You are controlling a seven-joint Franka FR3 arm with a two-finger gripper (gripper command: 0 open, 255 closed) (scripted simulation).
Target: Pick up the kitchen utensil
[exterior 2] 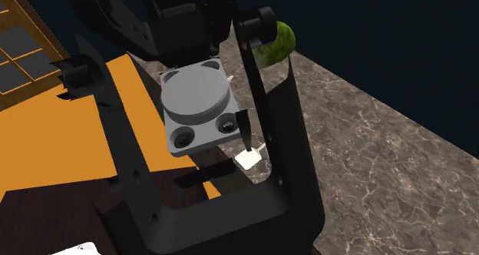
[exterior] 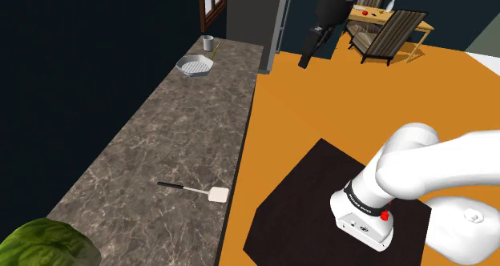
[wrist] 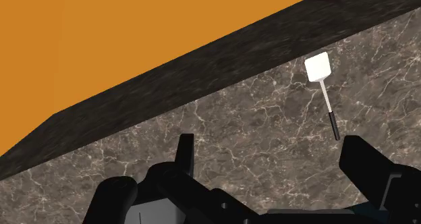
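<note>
The spatula [exterior: 196,191], with a white head and a thin dark handle, lies flat on the marbled desk [exterior: 152,128] in the lower middle of the shoulder view. Its head is close to the desk's edge by the orange floor [exterior: 304,104]. From the wrist, the spatula [wrist: 325,98] lies ahead of the gripper [wrist: 268,143], untouched. The gripper is released, its fingers apart around nothing. A grey dish [exterior: 194,65] and a small cup [exterior: 208,42] sit in the shoulder view's upper left.

3 downward views, shared counter [exterior: 156,140]
</note>
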